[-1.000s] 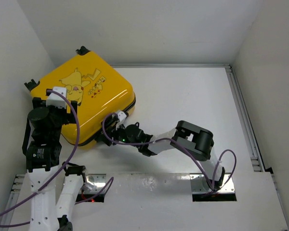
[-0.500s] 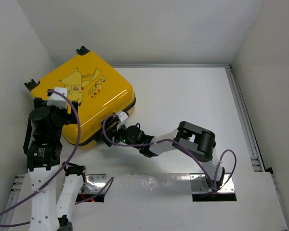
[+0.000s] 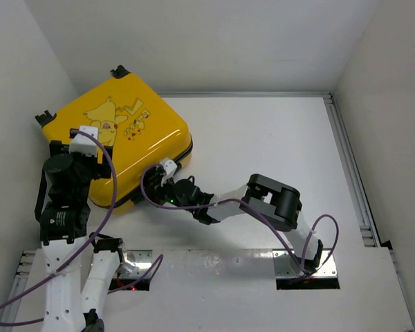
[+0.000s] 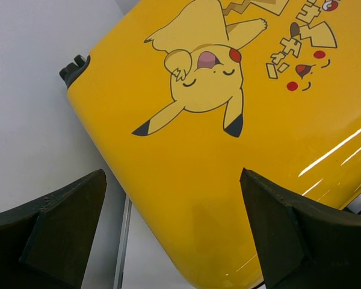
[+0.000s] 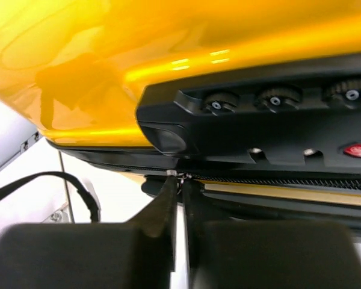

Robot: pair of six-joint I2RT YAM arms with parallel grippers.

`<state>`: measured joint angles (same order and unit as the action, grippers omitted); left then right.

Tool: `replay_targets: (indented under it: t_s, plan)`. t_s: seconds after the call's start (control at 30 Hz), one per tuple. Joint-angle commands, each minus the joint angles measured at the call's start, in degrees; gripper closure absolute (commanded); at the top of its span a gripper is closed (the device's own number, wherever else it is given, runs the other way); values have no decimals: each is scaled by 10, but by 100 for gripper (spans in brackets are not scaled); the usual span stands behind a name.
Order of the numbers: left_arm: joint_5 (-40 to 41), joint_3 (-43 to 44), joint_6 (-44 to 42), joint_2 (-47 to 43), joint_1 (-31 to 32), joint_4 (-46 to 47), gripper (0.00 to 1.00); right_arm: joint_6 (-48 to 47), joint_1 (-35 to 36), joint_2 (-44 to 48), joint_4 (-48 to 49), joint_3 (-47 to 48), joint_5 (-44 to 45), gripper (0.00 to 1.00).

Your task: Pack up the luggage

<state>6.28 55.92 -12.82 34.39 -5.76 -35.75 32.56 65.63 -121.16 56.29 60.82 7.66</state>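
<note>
We see a large yellow hard-shell suitcase of smooth, glossy plastic that mirrors the lights. Its black lock panel is matt plastic with ribbed dials; the dark zipper pull looks dull. The left hand has grainy matt black fingers. The white counter is matt.

Luggage blocks the far-left corner; passage lies to its right.

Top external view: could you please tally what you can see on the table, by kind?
Yellow suitcase: 1
Robot arms: 2
Total: 3
</note>
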Motion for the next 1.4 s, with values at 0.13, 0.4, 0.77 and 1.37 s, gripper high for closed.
replay_targets:
  t_s: [0.13, 0.4, 0.77, 1.37]
  plan:
    - [8, -13, 1, -1, -7, 24, 1, -42, -8, 25, 64, -32, 10, 100]
    - [8, -31, 6, 4, -7, 24, 1, -78, -38, 60, 37, -73, 29, 100]
    - [-281, -53, -160, -45, -7, -63, 2, -133, -131, 83, 15, -110, 26, 100]
    - [-384, -91, -273, 92, 99, -88, 16, -128, -165, 56, 11, -56, -23, 100]
